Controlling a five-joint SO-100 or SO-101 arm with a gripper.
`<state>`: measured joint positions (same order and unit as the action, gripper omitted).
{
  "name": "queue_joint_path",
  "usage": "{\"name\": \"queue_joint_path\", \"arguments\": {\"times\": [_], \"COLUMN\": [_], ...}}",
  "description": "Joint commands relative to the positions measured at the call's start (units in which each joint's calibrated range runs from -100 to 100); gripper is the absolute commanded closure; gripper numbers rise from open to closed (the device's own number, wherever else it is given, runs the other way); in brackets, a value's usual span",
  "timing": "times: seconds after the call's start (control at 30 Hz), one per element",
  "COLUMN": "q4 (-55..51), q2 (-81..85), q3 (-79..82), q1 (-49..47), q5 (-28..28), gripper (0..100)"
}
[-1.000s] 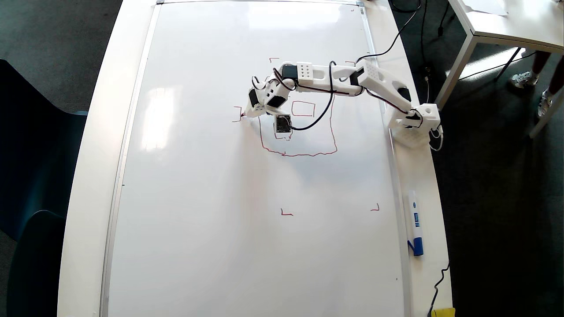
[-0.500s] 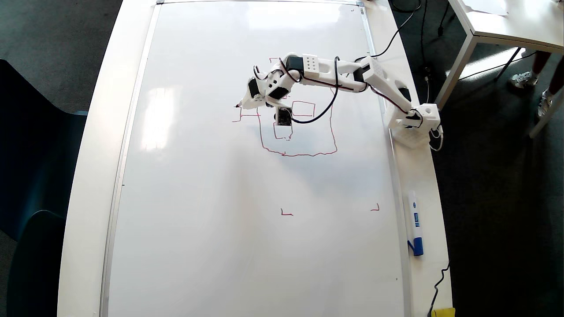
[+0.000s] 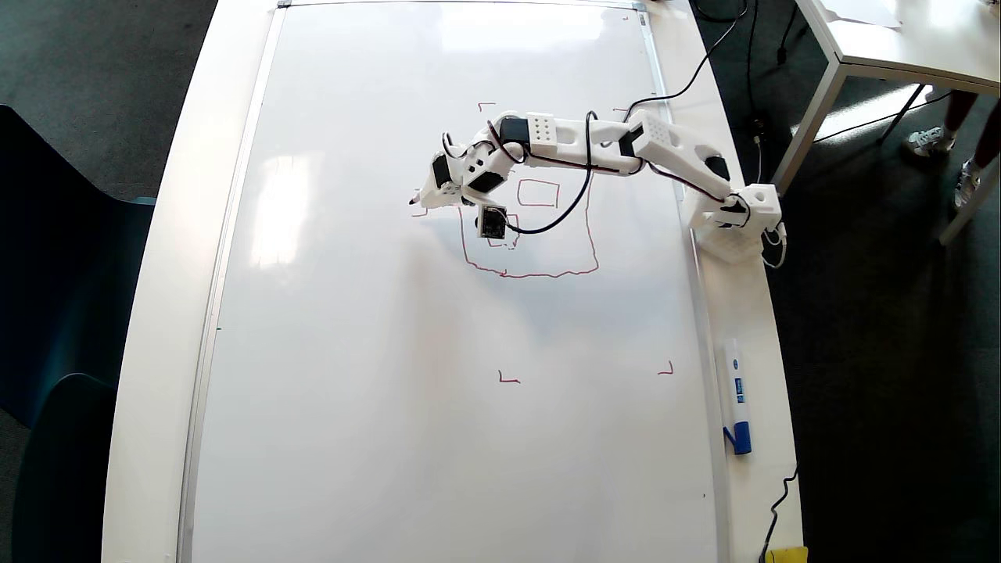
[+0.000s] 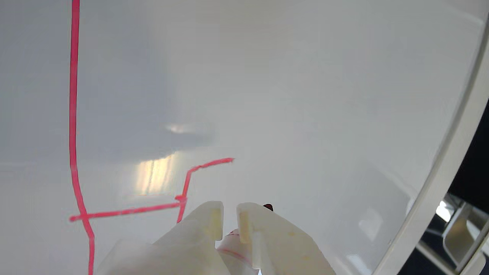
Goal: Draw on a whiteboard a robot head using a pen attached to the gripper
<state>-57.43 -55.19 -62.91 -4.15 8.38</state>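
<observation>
Wrist view: hand hides all but the pen tip.

claw over whiteboard, pen attached

White table, whiteboard, blue-capped marker
</observation>
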Motion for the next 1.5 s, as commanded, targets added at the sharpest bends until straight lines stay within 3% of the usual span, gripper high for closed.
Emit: {"name": "queue_joint_path", "arguments": {"times": [0.0,1.47], "q4": [1.39,0.44], "q2": [0.56,-1.88], "q3": [-2.23,-0.60], "q1": [-0.16,5.36], "q5": [-0.33,-0.23], "gripper": [99,99]}}
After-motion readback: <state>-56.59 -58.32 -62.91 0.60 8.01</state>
